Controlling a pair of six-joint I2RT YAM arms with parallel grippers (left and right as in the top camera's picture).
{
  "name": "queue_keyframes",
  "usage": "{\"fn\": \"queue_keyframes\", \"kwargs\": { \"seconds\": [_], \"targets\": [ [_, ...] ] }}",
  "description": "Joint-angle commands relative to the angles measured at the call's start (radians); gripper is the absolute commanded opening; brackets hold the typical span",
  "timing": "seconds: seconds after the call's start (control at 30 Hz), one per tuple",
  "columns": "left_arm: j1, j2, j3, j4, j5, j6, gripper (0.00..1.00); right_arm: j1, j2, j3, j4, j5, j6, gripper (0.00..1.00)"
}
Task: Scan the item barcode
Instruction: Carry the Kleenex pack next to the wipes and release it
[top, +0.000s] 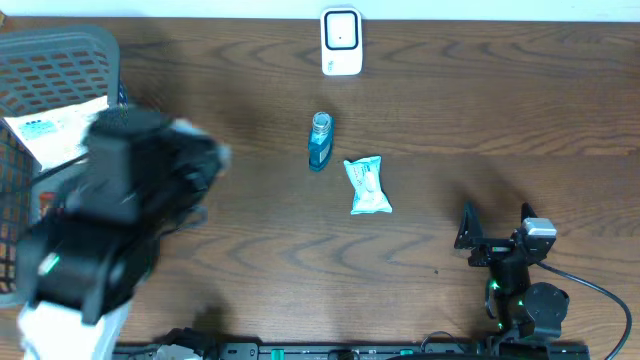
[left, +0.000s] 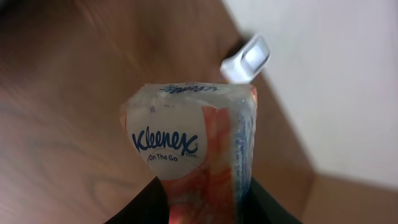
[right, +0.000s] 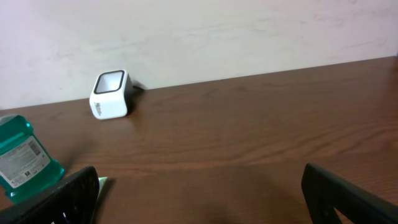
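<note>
overhead: i find the left arm (top: 120, 200) a motion-blurred mass at the left, partly over the basket (top: 60, 55). its claw and load cannot be made out here. the scanner (top: 341, 42) stands at the far edge of the table (top: 480, 110), well apart from that arm. a mouthwash bottle (top: 320, 140) and a pale sachet (top: 368, 186) lie near mid-table, just beside each other. the right gripper (top: 495, 238) sits at the near right, jaws spread wide with nothing between them.

left wrist: the left gripper (left: 208, 208) is clamped on the lower end of a kleenex pack (left: 189, 143), with its dark fingers (left: 152, 205) showing either side at the bottom edge. the pack is held off the table, its upper end towards the scanner, which is blurred beyond it. i judge the pack light, soft and compressible. its film wrapper looks glossy and liable to slip or crease. no barcode shows on the visible face, so i cannot tell which side carries it. a hold across the narrow end, as now, leaves the broad faces free for reading. a harder squeeze would likely buckle the printed film.

right wrist: the fingers stand apart and empty at the lower corners. the scanner sits by the wall, window tilted upward, and the bottle is at the left edge.
</note>
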Motion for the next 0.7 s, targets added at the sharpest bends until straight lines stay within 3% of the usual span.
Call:
{"fn": "queue_keyframes", "kwargs": {
  "seconds": [0.0, 0.37, 0.53, 0.67],
  "targets": [
    [-0.113, 0.104, -0.018, -0.001, -0.077, -0.014, 0.34, 0.005, -0.005, -0.002, -0.002, 0.001, -0.008, 0.99],
    [-0.305, 0.415, -0.018, -0.024, -0.146, -0.204, 0.33, 0.005, -0.005, -0.002, -0.002, 0.001, -0.008, 0.99],
    [-0.356, 0.491, -0.048, -0.025, -0.147, -0.361, 0.34, 0.005, -0.005, -0.002, -0.002, 0.001, -0.008, 0.99],
    [-0.397, 0.518, -0.093, 0.056, -0.151, -0.381, 0.34, 0.005, -0.005, -0.002, -0.002, 0.001, -0.008, 0.99]
  ]
}}
